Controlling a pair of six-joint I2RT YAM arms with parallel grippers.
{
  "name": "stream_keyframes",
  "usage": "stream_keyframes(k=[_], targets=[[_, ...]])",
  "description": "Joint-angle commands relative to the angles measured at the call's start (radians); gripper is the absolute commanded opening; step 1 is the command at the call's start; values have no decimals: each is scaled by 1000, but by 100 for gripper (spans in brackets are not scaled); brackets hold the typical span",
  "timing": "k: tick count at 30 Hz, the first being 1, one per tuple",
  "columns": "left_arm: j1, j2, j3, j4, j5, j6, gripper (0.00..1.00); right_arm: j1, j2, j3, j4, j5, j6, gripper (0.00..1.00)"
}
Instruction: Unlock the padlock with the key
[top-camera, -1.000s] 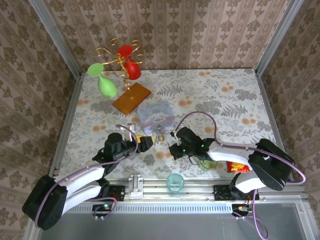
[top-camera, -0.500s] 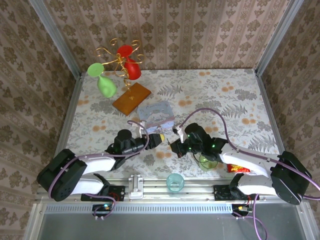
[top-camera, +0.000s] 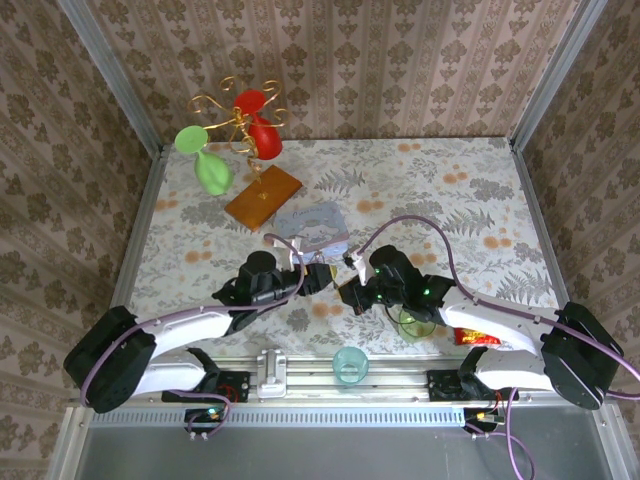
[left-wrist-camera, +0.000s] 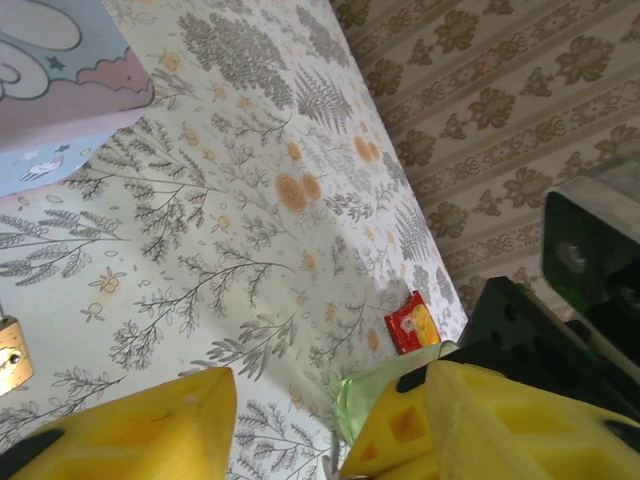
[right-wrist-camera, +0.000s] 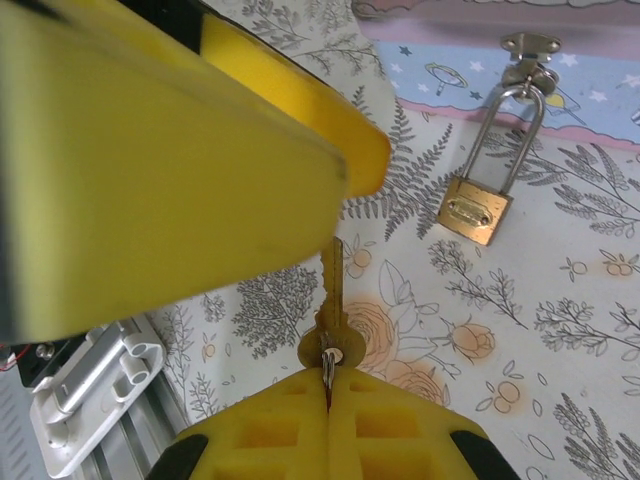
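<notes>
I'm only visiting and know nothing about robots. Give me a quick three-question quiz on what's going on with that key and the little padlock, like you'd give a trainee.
1. True or false: the right gripper pinches the key between shut fingers.
2. The shackle of the padlock hooks through: A) a cup's rim, B) the clasp on the pale blue tin, C) the wooden board.
3. Fill in: the key and the padlock are ___ (touching / apart).

Key: 1 true; 2 B; 3 apart.
</notes>
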Motion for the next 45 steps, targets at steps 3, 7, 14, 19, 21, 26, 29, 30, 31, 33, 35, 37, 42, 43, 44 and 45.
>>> stream_keyframes(k=[3,7,14,19,21,26,29,30,31,33,35,37,42,43,44,45], targets=[[-12,24,49,-109,-9,40,48,14,-1,-6,52,-16,-1,0],[-16,47,59,-77,0,37,37,18,19,-6,67,-14,1,0],[-18,70,46,-28,15,13,15,19,50,-2,80,8,2,0],[-18,63,36,-31,13,13,0,17,55,-2,80,30,-7,0],[-17,63,38,-32,17,15,0,17,56,-2,85,39,-7,0],[-16,44,44,-44,8,32,0,9,39,-16,118,33,-2,30],[-12,14,40,-30,1,48,0,-33,1,-48,183,-46,23,71],[-9,2,36,-16,0,52,0,-53,-15,-63,220,-85,35,73],[-6,-10,29,14,1,57,0,-72,-29,-78,260,-125,50,75],[-6,-31,15,72,6,61,0,-99,-52,-100,334,-190,73,76],[-4,-49,11,118,16,74,0,-114,-65,-111,403,-249,92,76],[-3,-71,8,155,24,88,0,-123,-68,-112,475,-300,119,76],[-3,-129,-17,261,8,90,0,-153,-52,-124,680,-402,232,70],[-4,-147,-29,274,-16,82,0,-157,-47,-128,717,-421,256,68],[-4,-161,-38,282,-34,77,0,-161,-46,-131,744,-432,272,66],[-4,-173,-49,298,-48,77,0,-164,-46,-136,762,-436,284,63]])
